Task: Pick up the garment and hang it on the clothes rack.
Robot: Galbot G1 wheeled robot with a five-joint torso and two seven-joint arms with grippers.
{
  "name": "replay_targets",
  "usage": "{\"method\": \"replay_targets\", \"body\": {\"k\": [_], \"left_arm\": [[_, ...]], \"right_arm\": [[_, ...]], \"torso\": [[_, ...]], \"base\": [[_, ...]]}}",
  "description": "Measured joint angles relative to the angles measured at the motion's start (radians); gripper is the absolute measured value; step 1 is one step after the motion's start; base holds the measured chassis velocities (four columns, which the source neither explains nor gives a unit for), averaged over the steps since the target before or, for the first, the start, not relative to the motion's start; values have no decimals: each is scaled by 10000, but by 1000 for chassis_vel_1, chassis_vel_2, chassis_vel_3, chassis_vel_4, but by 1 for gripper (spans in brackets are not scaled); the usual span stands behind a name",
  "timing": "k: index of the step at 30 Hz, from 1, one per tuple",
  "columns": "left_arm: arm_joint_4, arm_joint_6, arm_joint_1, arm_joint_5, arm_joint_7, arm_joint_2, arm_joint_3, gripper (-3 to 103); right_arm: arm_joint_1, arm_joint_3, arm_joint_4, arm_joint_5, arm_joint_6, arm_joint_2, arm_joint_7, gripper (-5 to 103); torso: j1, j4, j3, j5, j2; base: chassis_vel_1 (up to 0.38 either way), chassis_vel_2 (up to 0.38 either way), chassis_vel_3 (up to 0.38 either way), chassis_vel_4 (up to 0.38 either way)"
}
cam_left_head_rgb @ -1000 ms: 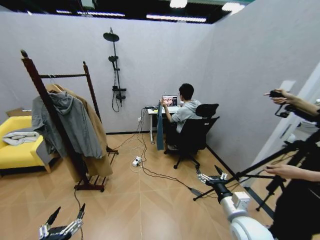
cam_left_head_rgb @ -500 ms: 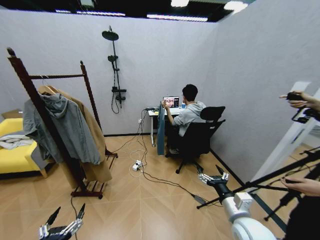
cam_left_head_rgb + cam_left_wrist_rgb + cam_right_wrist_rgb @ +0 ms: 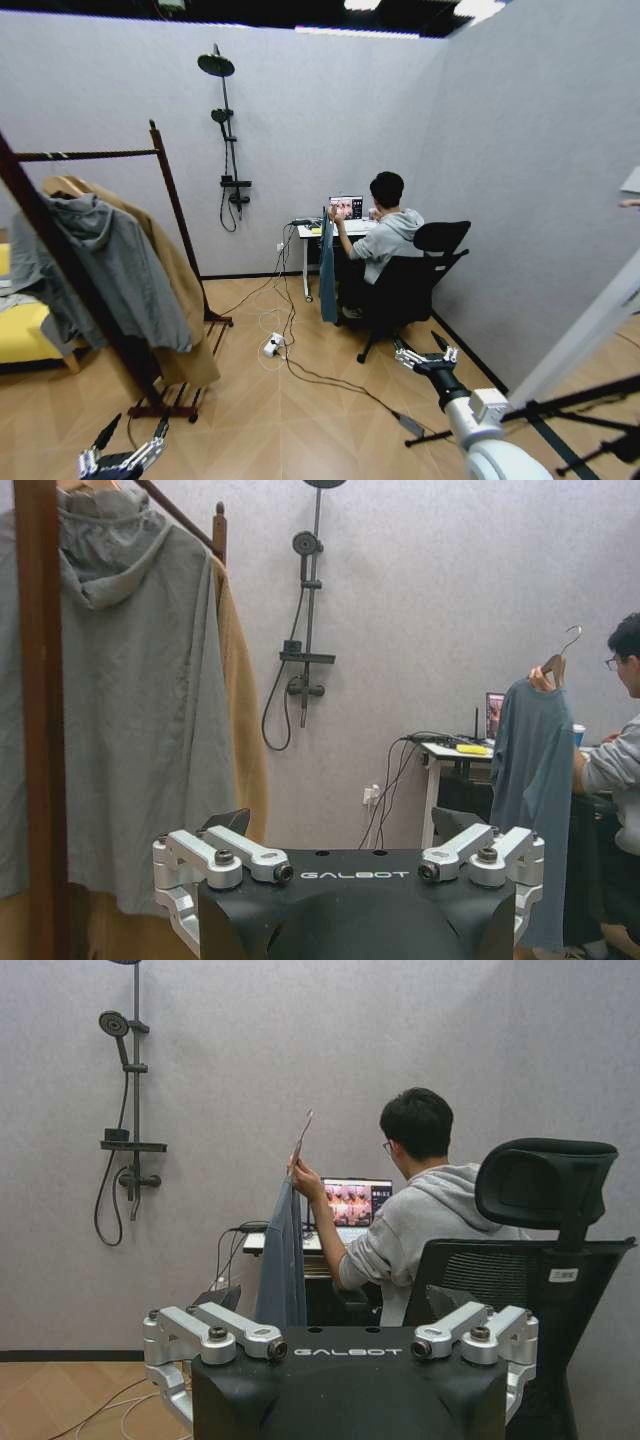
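Nothing has been picked up: the garment (image 3: 326, 265) is held out by a seated person's hand (image 3: 297, 1168), far from both wide-open, empty grippers, left gripper (image 3: 128, 432) and right gripper (image 3: 425, 350), and the clothes rack (image 3: 165, 170).

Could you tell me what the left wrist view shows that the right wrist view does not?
Left wrist view alone: the clothes rack with a grey hooded sweatshirt and a tan coat hanging on it, and the open left gripper.

Right wrist view alone: the black office chair and the open right gripper.

Both: the garment held up by its hanger in a seated person's hand at the desk, the wall shower fitting and the grey wall.
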Motion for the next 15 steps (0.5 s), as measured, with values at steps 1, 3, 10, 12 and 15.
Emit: {"method": "replay_targets", "body": {"k": [1,3,10,12,15], "left_arm": [[0,0,0,0,0,0,0,100],[0,0,0,0,1,0,0,100],[1,0,0,0,-1,0,1,100],[1,0,0,0,-1,0,0,100],[0,0,-1,0,2,0,0,100]], "right_arm": [[5,5,25,2,0,-1,14,100],[26,7,61,13,-4,-1,40,100],[134,6,167,72,-92,-15,167,100],[154,33,200,151,-108,-33,209,100],[158,55,206,173,-109,-33,217,100]], "torso": [[0,-4,-1,-3,0],[-1,-2,-1,-6,1],[-2,-3,-2,-6,1],[-5,-3,-2,-1,1],[-5,0,-2,-1,1]], "base": [[-251,265,300,-259],[-291,270,300,-256],[-246,251,254,-245],[-250,250,241,-250],[-240,262,234,-253]]}}
